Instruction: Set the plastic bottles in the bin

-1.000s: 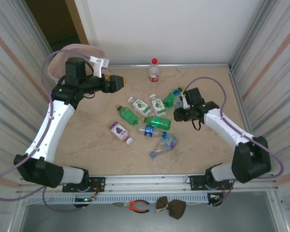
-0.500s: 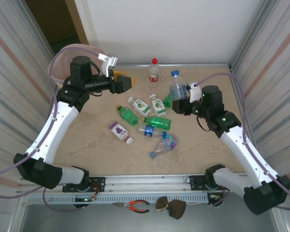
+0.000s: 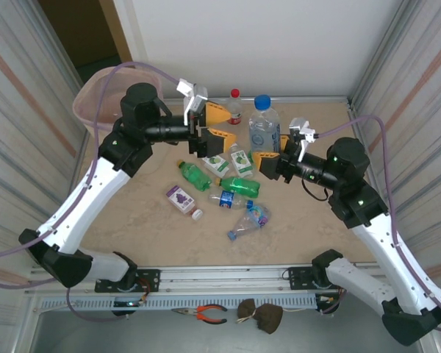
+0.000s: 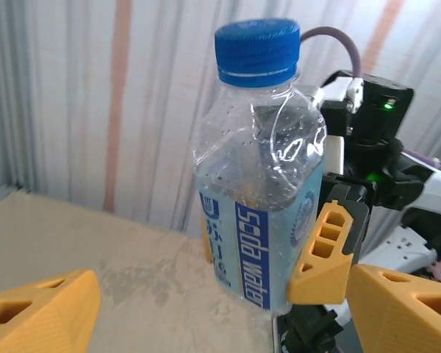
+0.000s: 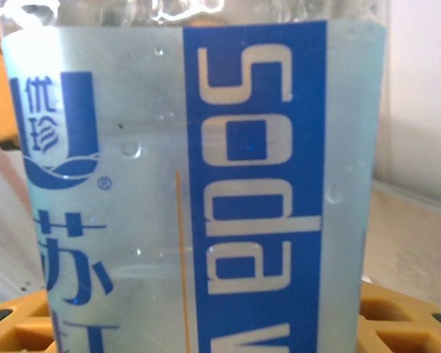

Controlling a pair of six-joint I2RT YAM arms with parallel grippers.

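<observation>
Currently right claw grasps soda bottle low; left claw spread open near it. Risk: mistimed handover, bottle drops short of bin.

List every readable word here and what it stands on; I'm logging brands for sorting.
"Soda Water": on the blue label of the blue-capped bottle.
Chinese characters beside a blue logo, same label: "优珍", with "苏" below.
Labels on the other bottles: too small to read.

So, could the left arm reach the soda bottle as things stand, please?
Probably yes: the left tool is open and facing the bottle, nothing between them; the right tool grips only its lower part.
</observation>
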